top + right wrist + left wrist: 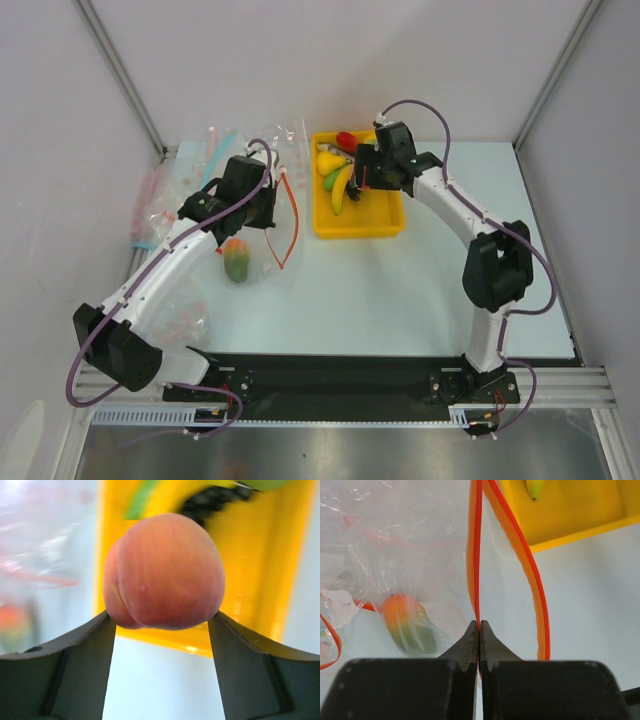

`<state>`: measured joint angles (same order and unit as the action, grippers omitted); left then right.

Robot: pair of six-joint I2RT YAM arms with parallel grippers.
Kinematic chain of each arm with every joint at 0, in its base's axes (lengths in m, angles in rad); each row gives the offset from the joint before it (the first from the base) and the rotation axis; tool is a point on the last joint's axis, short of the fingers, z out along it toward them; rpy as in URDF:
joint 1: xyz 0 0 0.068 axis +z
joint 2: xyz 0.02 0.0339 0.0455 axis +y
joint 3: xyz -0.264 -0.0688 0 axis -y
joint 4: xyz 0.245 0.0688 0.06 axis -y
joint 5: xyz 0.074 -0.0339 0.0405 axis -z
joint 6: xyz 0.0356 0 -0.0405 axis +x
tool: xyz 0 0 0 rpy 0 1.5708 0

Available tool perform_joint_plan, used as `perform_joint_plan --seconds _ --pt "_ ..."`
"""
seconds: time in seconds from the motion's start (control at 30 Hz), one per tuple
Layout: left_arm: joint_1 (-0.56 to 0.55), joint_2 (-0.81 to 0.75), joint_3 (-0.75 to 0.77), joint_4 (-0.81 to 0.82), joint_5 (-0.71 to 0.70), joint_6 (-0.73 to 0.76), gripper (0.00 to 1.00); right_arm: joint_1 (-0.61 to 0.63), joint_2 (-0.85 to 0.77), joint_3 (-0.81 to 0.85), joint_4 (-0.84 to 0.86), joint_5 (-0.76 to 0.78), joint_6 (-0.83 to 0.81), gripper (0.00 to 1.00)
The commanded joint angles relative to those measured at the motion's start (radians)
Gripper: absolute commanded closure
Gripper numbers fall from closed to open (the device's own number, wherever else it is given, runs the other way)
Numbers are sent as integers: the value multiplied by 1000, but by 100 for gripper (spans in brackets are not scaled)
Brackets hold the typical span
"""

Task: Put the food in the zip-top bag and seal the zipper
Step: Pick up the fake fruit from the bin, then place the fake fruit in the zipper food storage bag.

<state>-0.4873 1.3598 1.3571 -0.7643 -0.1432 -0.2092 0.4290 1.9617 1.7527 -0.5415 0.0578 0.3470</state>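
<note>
A: How is the peach (167, 570) held?

B: It is clamped between the jaws of the right end effector (162, 625), gripped across its lower half. It appears to be poised over the left side of the yellow tray (375, 222).

A: And where is the zip-top bag (262, 250) found?

B: It is spread on the tabletop (400, 290) just left of the tray. One side of the zipper (474, 555) is pinched in the left end effector (478, 630), whose jaws are pressed fully together on it. The other side is bowed away, so a mouth is presented toward the tray. The mango (409, 622) is already seen inside.

A: What is called for in the transfer?

B: The peach is best brought across and entered between the two red strips, not over them (the loose strip is floppy and could easily be folded under by a touch). Release is best delayed until the fruit is well past the zipper, near the mango, so that it is not rolled back out. A firm pinch is needed on the left, since the mouth is likely to be lost if that strip is slackened.

A: What is left afterwards?

B: The banana (343, 187) and the other pieces are to be fetched from the tray, and sealing is not yet due.
</note>
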Motion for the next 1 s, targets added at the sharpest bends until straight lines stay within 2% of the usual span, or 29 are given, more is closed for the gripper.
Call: perform_joint_plan --seconds 0.0,0.07,0.2,0.33,0.57,0.97 --pt "1 1 43 30 25 -4 100 39 -156 -33 84 -231 -19 47" --pt "1 4 50 28 28 -4 100 43 -187 -51 104 -359 12 51" --pt "1 5 66 22 37 -6 100 105 -227 -44 106 -453 50 54" --pt "1 12 79 22 76 -16 100 221 -254 -21 101 -507 37 54" --pt "1 4 99 26 122 -33 100 330 -256 -30 89 -529 27 54" --pt "1 -103 86 37 168 -114 100 333 -213 -58 54 -497 37 55"
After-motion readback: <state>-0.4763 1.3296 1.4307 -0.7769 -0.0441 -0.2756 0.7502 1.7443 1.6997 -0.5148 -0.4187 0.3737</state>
